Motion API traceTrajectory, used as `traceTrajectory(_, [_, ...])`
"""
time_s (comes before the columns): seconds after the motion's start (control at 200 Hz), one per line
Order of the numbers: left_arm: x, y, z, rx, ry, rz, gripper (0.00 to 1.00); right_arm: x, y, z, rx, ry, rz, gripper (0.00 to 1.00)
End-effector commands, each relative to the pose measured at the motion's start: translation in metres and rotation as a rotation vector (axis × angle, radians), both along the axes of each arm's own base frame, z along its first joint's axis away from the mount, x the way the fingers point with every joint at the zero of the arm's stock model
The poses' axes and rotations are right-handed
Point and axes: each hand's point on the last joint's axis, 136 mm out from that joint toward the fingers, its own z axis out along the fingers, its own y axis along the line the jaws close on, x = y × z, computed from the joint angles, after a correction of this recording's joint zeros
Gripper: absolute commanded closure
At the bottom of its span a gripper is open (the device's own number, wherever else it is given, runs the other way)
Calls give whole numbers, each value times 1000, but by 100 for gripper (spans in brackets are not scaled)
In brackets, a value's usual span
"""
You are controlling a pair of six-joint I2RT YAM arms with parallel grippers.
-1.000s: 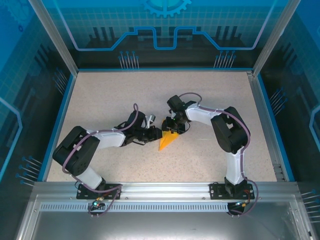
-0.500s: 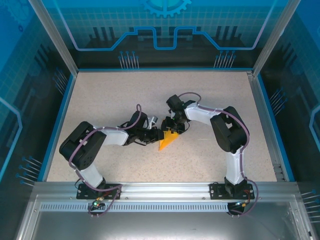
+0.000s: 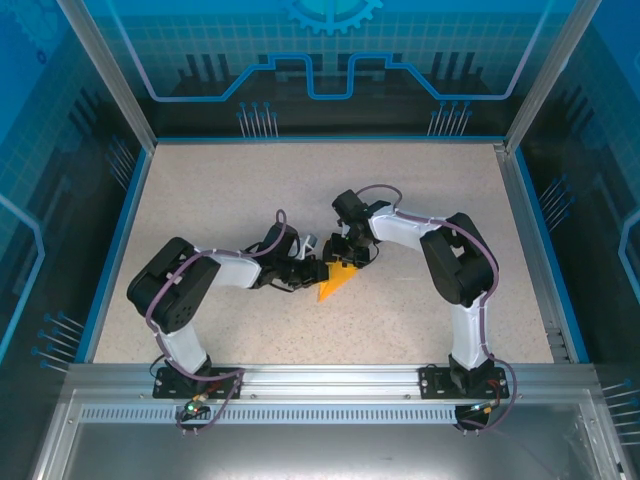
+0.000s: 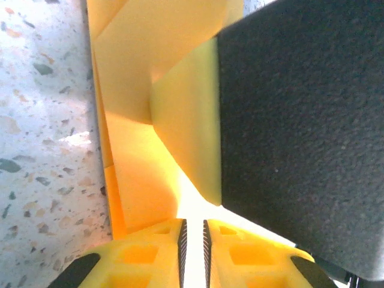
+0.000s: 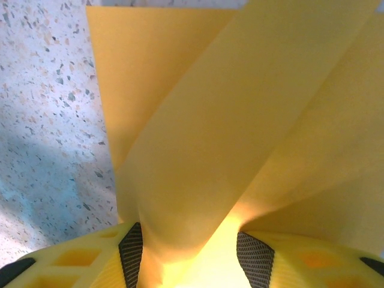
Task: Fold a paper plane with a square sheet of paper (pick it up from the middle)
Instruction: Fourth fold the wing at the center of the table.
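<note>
Out in the middle of the speckled table (image 3: 250,190) sits the half-folded paper plane (image 3: 335,282), tip toward the near edge, with the left gripper (image 4: 193,240) pinched almost closed on it and the right gripper (image 5: 192,255) half open over a bulging fold.

Orange-yellow paper plane (image 3: 335,281): a narrow, pointed wedge of folded layers, apparently unfinished, mid-table (image 3: 220,200), tip pointing near-left, flaps raised at its wide end.
</note>
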Motion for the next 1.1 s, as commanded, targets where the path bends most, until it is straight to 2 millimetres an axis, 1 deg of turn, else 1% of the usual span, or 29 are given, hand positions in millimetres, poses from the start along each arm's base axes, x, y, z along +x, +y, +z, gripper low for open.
traceTrajectory(0.0, [2, -4, -1, 7, 9, -16, 82, -63, -61, -94, -312, 219, 9, 47])
traceTrajectory(0.61, [-1, 1, -17, 55, 50, -1, 83, -63, -60, -95, -303, 222, 9, 48])
traceTrajectory(1.095, [-2, 6, -22, 90, 63, 10, 84, -62, -58, -94, -297, 218, 11, 49])
